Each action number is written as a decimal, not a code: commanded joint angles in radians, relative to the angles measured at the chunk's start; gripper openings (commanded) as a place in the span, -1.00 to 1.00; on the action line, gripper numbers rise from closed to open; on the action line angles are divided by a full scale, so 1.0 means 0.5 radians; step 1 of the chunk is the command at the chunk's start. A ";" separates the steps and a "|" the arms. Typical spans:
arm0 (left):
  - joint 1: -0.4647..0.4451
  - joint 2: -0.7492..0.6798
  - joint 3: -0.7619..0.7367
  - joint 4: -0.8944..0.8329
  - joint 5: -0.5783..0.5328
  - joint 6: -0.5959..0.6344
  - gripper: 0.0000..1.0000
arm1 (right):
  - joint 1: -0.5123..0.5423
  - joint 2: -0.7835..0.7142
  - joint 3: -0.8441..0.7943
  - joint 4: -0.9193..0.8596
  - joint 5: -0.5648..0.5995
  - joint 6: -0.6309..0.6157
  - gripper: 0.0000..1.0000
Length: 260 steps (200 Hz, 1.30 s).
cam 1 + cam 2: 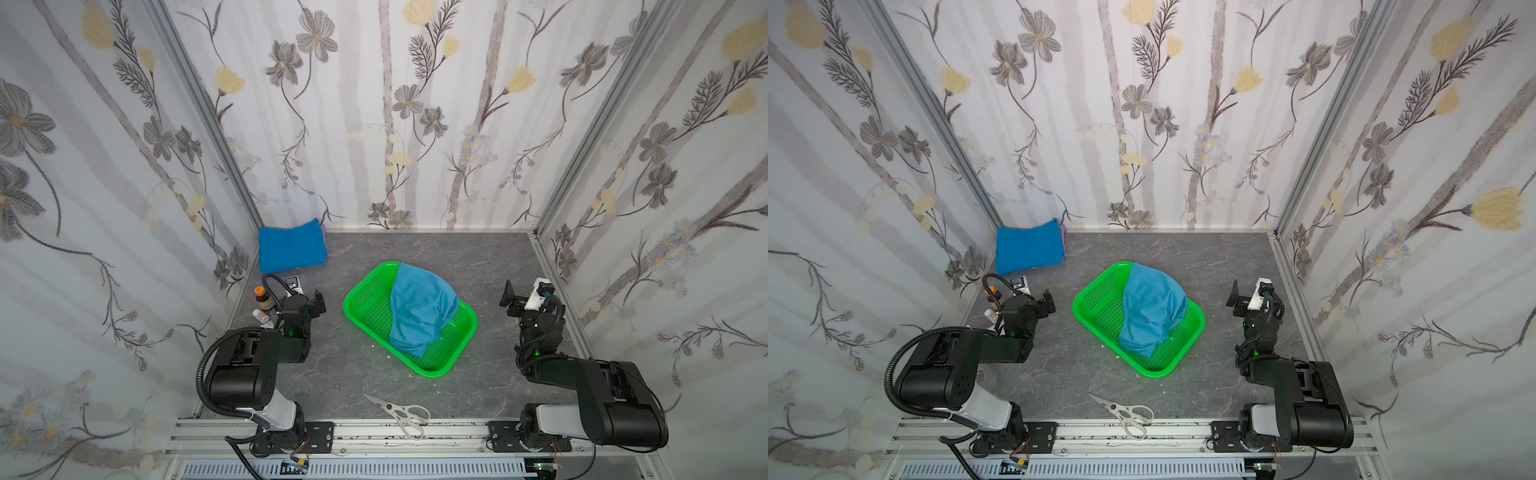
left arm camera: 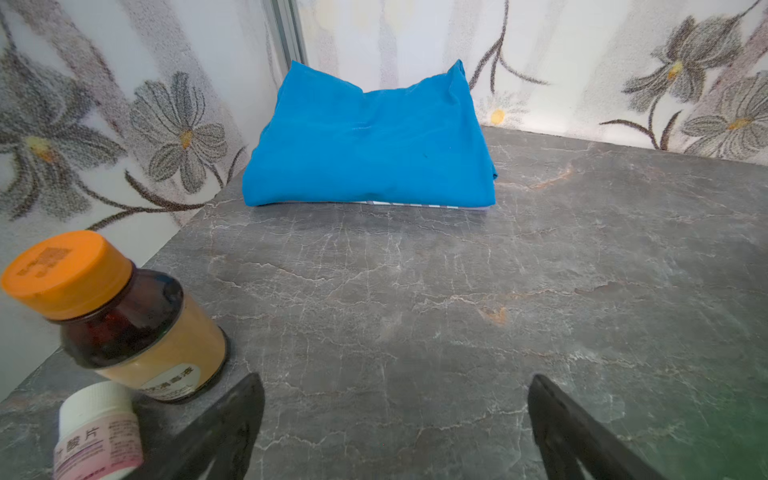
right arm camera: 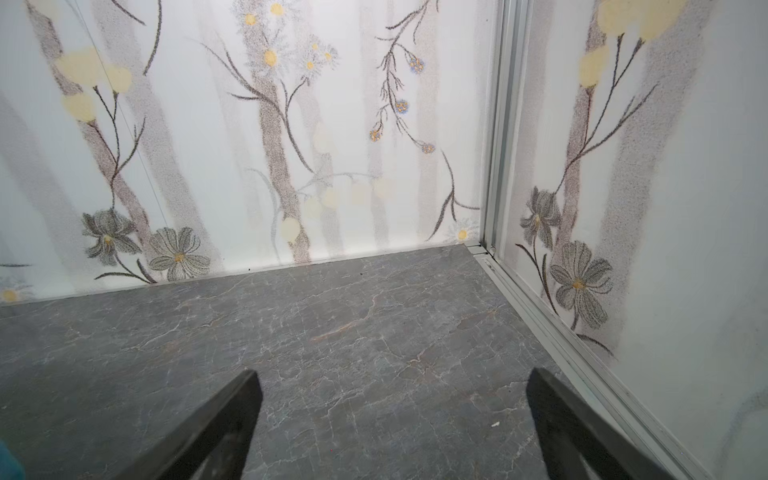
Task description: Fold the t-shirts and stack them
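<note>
Softly crumpled, the light blue t-shirt [image 1: 419,309] slumps in the perforated green plastic basket [image 1: 365,307]. The darker blue t-shirt [image 2: 370,145] lies folded into a rough square in the far left corner. The left gripper [image 2: 395,380] and right gripper [image 3: 394,374] both gape wide, their 2 pairs of black fingers grasping nothing.

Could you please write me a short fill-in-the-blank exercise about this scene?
The light blue shirt lies crumpled in the green ____.
The darker blue shirt sits folded in the far ____ corner of the table.
The left gripper and the right gripper are both ____, holding nothing.
Missing words: basket; left; open.
</note>
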 commanded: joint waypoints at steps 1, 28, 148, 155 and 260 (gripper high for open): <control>0.002 0.003 -0.002 0.062 -0.006 -0.019 1.00 | -0.001 0.004 0.015 0.024 -0.007 0.002 1.00; 0.002 0.002 -0.001 0.063 -0.006 -0.019 1.00 | -0.001 0.004 0.015 0.026 -0.007 0.000 1.00; 0.005 0.002 -0.002 0.062 0.002 -0.016 1.00 | -0.001 0.007 0.014 0.024 -0.007 0.003 1.00; 0.005 0.003 -0.002 0.062 0.000 -0.018 1.00 | -0.001 0.007 0.017 0.018 -0.009 0.001 1.00; -0.001 -0.004 -0.003 0.070 -0.006 -0.009 1.00 | -0.032 0.007 0.018 0.012 -0.064 0.026 1.00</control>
